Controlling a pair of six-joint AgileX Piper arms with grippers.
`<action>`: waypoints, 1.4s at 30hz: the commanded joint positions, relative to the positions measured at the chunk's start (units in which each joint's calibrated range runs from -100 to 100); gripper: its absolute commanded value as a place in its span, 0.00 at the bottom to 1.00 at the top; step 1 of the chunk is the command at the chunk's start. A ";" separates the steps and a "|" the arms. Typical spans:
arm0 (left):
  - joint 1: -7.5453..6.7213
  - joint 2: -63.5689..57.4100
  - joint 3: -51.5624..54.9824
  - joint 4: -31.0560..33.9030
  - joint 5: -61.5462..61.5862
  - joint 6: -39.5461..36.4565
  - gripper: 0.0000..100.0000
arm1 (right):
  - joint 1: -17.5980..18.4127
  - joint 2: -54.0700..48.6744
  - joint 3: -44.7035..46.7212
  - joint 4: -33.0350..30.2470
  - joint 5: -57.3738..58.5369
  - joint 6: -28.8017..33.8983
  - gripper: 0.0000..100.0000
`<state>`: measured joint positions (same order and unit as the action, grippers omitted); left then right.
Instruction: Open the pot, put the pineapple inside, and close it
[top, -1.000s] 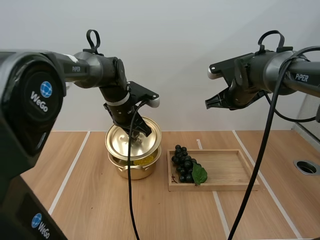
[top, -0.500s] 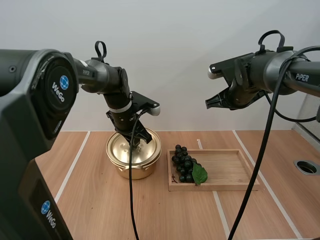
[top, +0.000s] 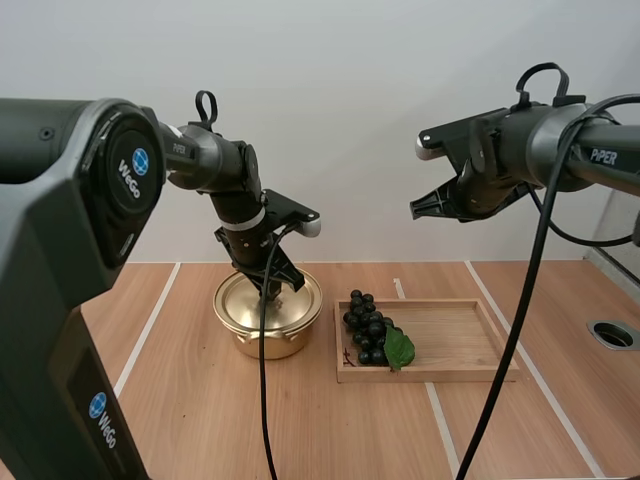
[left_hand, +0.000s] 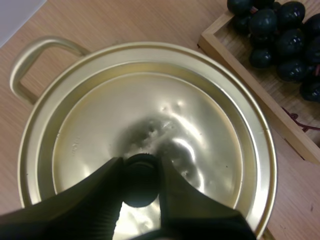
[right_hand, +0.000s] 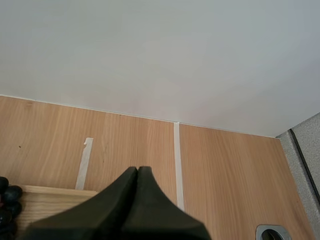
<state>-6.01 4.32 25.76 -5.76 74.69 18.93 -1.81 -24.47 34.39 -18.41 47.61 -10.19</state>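
Two black fingers of the left gripper (left_hand: 141, 166) were pinched tight on the dark knob (left_hand: 140, 184) at the middle of the gold lid (left_hand: 170, 112), which sat flat on the pot (top: 268, 338) (rim seated evenly all round). The pot stood toward the table's (top: 180, 420) far edge, just beside the left end of the wooden tray (top: 460, 345). A bunch of dark grapes (top: 366, 328) with a green leaf (top: 400, 348) lay along the tray's left end. The right gripper (top: 418, 208) hung high over the table, well apart from the tray, its fingers pressed together into one wedge with nothing between them.
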 joint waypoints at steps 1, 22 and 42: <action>-0.02 0.72 0.10 0.22 -1.25 0.00 0.00 | -0.20 -0.86 1.57 0.18 -2.90 0.15 0.00; -0.02 -8.50 -5.06 0.43 -0.43 0.96 1.00 | -0.20 -0.86 2.08 0.18 -4.32 0.15 0.00; -0.02 -35.63 -45.14 8.21 8.18 0.94 1.00 | -0.20 -1.52 2.08 0.18 -5.14 0.15 0.00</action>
<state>-6.01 -30.09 -15.85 0.55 81.87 19.72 -1.81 -24.70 36.27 -18.41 43.36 -10.19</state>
